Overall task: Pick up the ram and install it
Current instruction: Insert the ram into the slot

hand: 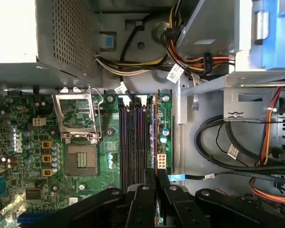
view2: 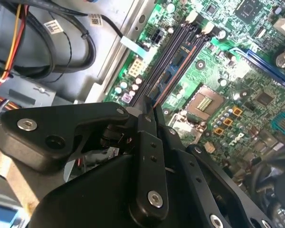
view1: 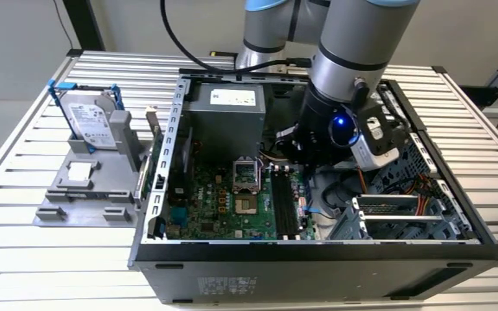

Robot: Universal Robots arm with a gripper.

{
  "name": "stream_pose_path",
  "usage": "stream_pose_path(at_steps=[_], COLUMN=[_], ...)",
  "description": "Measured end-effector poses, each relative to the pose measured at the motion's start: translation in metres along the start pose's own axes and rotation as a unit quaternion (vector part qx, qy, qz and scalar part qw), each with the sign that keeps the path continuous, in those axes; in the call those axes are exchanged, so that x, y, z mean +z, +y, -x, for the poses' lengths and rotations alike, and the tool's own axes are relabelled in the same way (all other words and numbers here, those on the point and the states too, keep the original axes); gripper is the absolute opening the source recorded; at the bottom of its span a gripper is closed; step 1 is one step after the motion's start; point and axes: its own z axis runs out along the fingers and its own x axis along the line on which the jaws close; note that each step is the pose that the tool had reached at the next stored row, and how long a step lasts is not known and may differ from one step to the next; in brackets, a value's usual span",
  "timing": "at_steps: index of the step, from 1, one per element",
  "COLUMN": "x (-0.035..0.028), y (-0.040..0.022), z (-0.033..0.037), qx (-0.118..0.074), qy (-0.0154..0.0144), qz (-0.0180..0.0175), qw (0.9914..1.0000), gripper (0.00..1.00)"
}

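Note:
The ram (hand: 154, 135) is a thin blue stick seen edge-on in the first wrist view. It stands over the black memory slots (hand: 134, 142) of the green motherboard (hand: 33, 156), on the side of the slots nearest the case's cables. My gripper (hand: 156, 183) is shut on the middle of it, a black finger on each side. The same closed fingers (view2: 146, 124) show in the second wrist view, pointing along the slots (view2: 168, 61). I cannot tell whether the stick is seated in a slot. In the exterior view the arm (view1: 340, 116) reaches down into the open computer case above the slots (view1: 284, 201).
A silver hard drive in a blue frame (view1: 89, 120) stands on a grey holder at the exterior view's left, outside the case. Inside are the power supply (view1: 227, 113), the processor socket (view1: 247, 176), cable bundles (hand: 228, 147) and a metal drive cage (view1: 396, 214).

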Motion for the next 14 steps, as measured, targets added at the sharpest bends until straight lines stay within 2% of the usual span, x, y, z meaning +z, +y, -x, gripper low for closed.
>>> stream_pose_path(at_steps=[7,14], x=[0.0098,0.0221], y=[-0.0066,-0.0088], z=[-0.0007,-0.0020], qx=[0.000,0.000], qy=[0.0000,0.0000], qz=[0.0000,0.0000], qw=[1.00000,1.00000], gripper=[0.00,0.00])
